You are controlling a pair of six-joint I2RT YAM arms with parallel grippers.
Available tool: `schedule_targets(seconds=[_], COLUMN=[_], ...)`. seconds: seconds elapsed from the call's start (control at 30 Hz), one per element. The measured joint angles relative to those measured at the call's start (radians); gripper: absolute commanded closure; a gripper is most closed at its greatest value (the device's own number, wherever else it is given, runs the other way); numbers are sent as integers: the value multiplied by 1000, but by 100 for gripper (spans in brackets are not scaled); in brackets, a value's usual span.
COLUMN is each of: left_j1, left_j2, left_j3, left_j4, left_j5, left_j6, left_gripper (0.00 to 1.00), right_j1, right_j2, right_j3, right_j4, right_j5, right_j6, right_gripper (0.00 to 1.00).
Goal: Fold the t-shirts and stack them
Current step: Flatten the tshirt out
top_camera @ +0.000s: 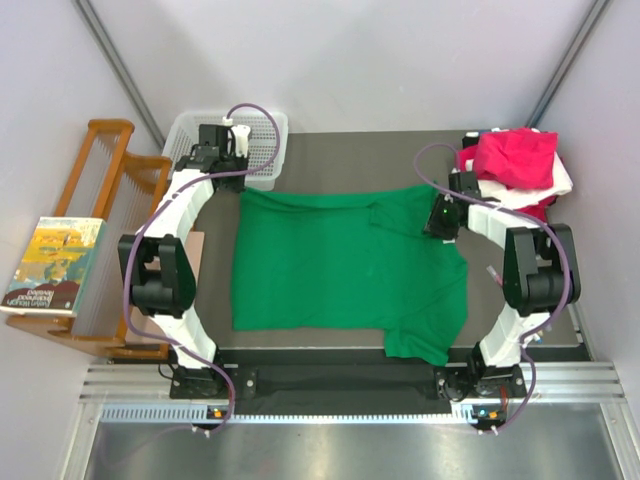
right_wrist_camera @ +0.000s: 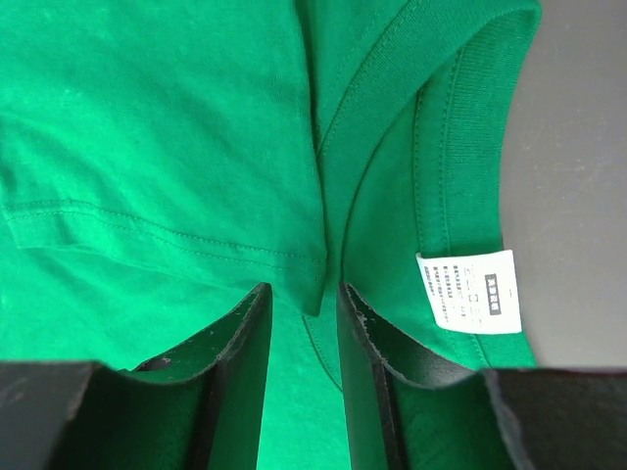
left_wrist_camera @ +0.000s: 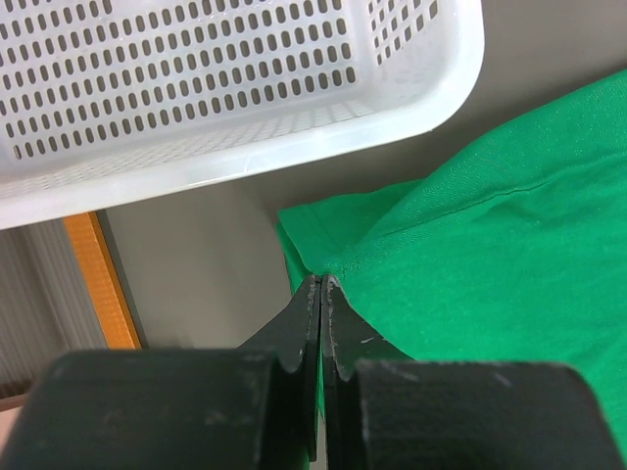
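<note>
The green t-shirt [top_camera: 330, 270] lay spread on the desk [right_wrist_camera: 578, 196] between the two arms, with one sleeve turned in over the chest. The other tees [top_camera: 515, 160] sat heaped beyond and outside the right end effector [right_wrist_camera: 302, 304]. That end effector was spread, its fingers astride the corner of the folded sleeve hem [right_wrist_camera: 196, 245], with the collar [right_wrist_camera: 460, 117] and care label [right_wrist_camera: 468, 291] just to its right. The left end effector [left_wrist_camera: 320, 284] was pressed together above the shirt's corner and held none of the cloth. The white mesh basket [left_wrist_camera: 245, 157] was close beyond its tips. So thin a bite would likely slip once the cloth took tension, dropping that corner and skewing the fold. The right fingers, on closing, might gather the collar layer beneath the sleeve and drag the shirt into a bunch. A forward lift on the left could also knock the basket.
</note>
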Motion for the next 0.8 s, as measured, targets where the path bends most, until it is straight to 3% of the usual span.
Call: schedule_targets(seconds=[0.17,0.3,0.43,0.8], left_j1=[0,0,0,0], left_j2=[-5,-5,-5,-5], left_j3=[-1,-1,-3,-8], left_j4=[0,0,0,1], left_j5=[0,0,0,0], left_j6=[0,0,0,0], left_gripper=[100,100,100,100], right_j1=[0,-3,-5,-6], right_j2=[22,49,68,72], right_j3=[11,38,60,105], right_j4=[0,2,3,-13], right_j5=[0,-2,-5,-26], right_j6=[0,0,1,5], right_gripper=[74,90,100,100])
